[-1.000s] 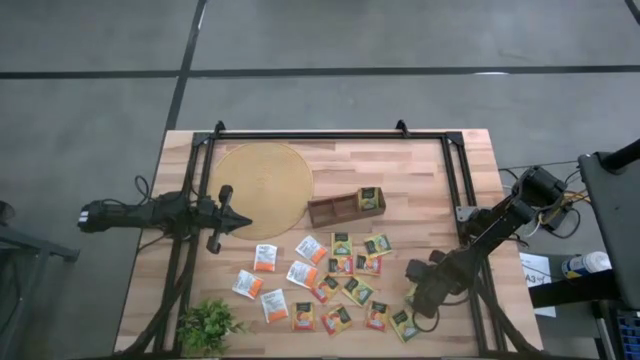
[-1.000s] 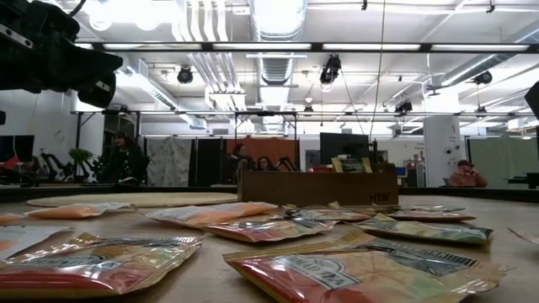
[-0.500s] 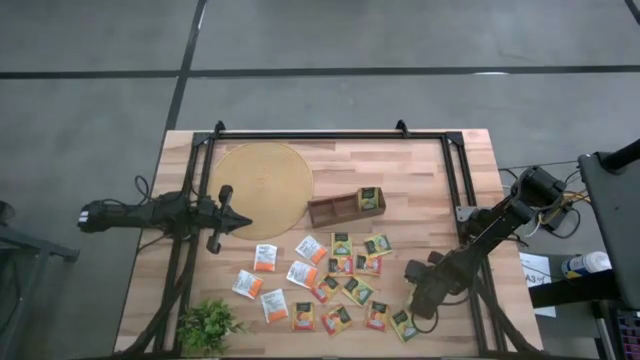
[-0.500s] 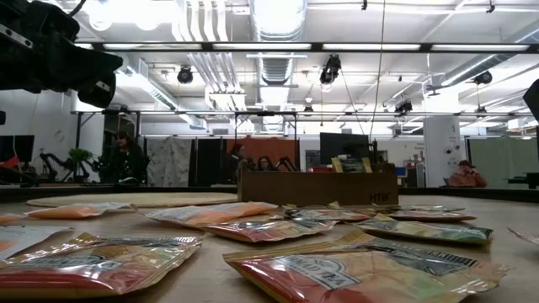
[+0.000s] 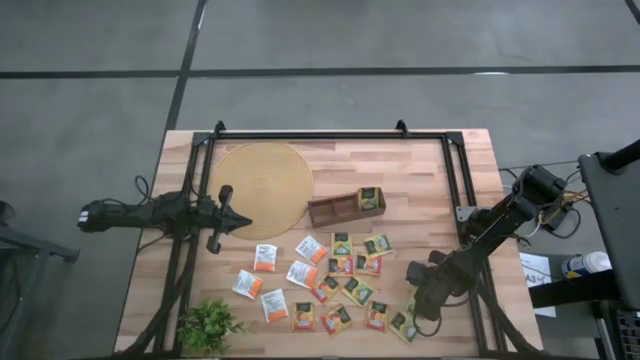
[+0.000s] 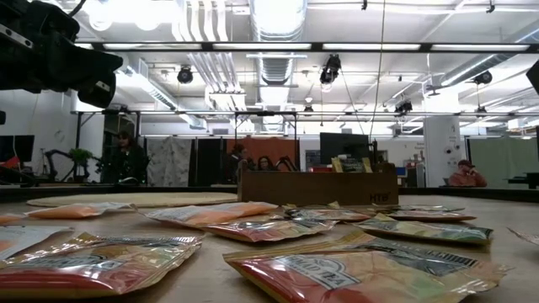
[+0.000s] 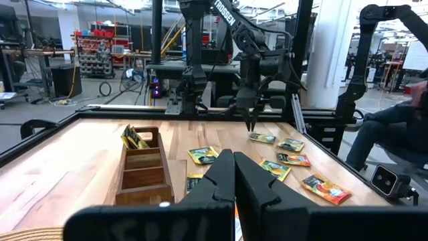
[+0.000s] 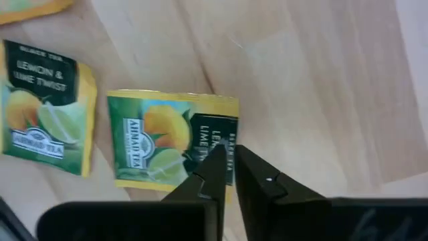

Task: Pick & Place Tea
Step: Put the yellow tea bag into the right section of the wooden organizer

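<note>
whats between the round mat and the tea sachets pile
In the high view, the wooden compartment tray lies between the round mat and the tea sachets, with one sachet in its end compartment.

Glossy sachets (image 6: 354, 273), seemingly matt wood table (image 5: 410, 170)

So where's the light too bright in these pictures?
Low view: the ceiling lights glare white, and the nearest tea sachet has a shiny wrapper. Right wrist view: the table washes pale at one corner. High view: even light, no glare.
</note>
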Controlling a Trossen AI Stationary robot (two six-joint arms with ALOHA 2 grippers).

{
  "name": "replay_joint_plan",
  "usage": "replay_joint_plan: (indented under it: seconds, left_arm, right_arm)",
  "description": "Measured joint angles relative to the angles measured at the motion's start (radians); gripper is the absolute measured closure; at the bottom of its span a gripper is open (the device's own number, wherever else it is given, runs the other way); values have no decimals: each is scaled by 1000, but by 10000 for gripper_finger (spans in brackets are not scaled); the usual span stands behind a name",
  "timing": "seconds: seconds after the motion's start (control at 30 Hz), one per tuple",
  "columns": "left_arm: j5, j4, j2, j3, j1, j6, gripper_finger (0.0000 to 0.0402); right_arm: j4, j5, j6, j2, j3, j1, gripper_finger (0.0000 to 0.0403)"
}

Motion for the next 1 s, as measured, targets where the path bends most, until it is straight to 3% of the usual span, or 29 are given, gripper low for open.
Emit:
replay_joint_plan:
  seconds: [0.53,1.0]
  left_arm:
    - [0,1,0,0,-1,0,401]
    - [0,1,0,0,-1,0,401]
  right_arm:
    - [-89,47,19,73,73,27,219]
    - [-89,35,19,131,127,50,193]
